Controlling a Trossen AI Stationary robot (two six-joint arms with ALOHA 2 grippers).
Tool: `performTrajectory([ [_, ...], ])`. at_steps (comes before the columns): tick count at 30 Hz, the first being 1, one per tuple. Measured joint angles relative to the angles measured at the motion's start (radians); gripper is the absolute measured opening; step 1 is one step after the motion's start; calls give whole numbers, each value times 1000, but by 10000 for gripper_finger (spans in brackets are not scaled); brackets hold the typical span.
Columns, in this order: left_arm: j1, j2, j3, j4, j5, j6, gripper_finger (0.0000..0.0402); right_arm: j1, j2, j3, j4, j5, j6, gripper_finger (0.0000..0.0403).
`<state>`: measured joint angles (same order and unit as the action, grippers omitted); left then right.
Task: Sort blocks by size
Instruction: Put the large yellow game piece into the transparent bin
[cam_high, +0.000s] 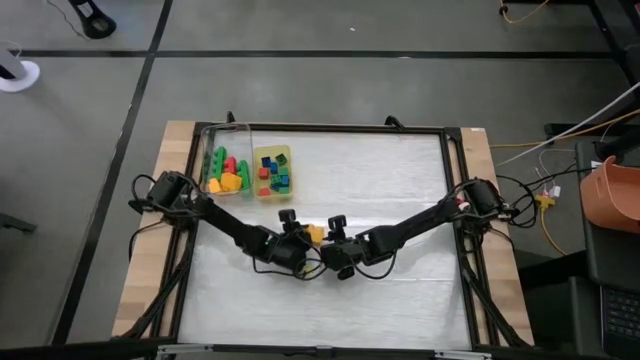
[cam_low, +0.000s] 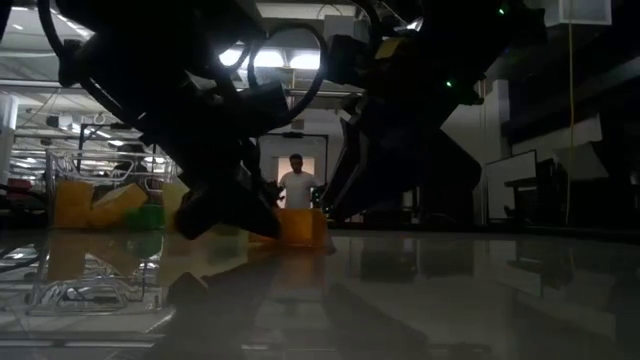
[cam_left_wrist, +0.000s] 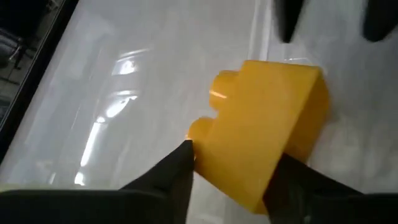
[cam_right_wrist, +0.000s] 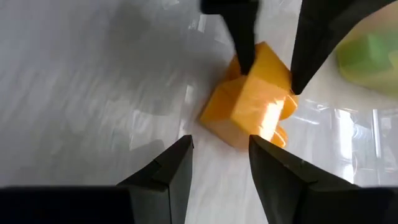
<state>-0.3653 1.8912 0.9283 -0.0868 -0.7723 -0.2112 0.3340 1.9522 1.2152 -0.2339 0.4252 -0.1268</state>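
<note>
Left wrist view: left gripper clamps the chunky orange-yellow plastic brick for sorting; right gripper waits beside it, part-open and empty.

1. An orange brick lies on the white table top just below the table's centre, about 5 o'clock from the sorted blocks. It is chunky, with round studs on one face, and it is tipped so the studs point sideways.
2. The longer blocks lie heaped together at about 10 o'clock from the centre: green, red and orange-yellow bricks, touching each other at mixed angles.
3. The tiny cubes lie just beside that heap, at its 3 o'clock: red, blue and green, loosely scattered, some touching.
4. From table height the orange brick rests flat on the surface.
</note>
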Motion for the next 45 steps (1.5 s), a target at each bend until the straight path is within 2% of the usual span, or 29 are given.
performTrajectory([
  [7,0,-5,1,6,6,-54,46,0,-51,0,-14,0,-1,156],
  [11,-1,-28,0,11,22,-78,11,0,-113,0,-76,1,-2,156],
  [15,1,-81,-2,7,26,-73,16,0,-196,0,-170,9,-1,156],
  [21,5,-250,-2,-85,6,-47,10,0,-357,0,-292,10,-1,156],
  [26,22,-455,0,-271,-105,-79,11,0,-509,0,-397,51,0,156],
  [32,70,-707,0,-632,-281,-264,18,0,-673,0,-536,112,89,156],
  [37,152,-867,-7,-949,-309,-488,14,0,-776,0,-645,122,167,156],
  [40,202,-930,-36,-1017,-305,-571,28,0,-819,0,-681,124,202,156],
  [45,280,-969,-95,-1021,-283,-576,61,0,-845,0,-691,128,224,156],
])
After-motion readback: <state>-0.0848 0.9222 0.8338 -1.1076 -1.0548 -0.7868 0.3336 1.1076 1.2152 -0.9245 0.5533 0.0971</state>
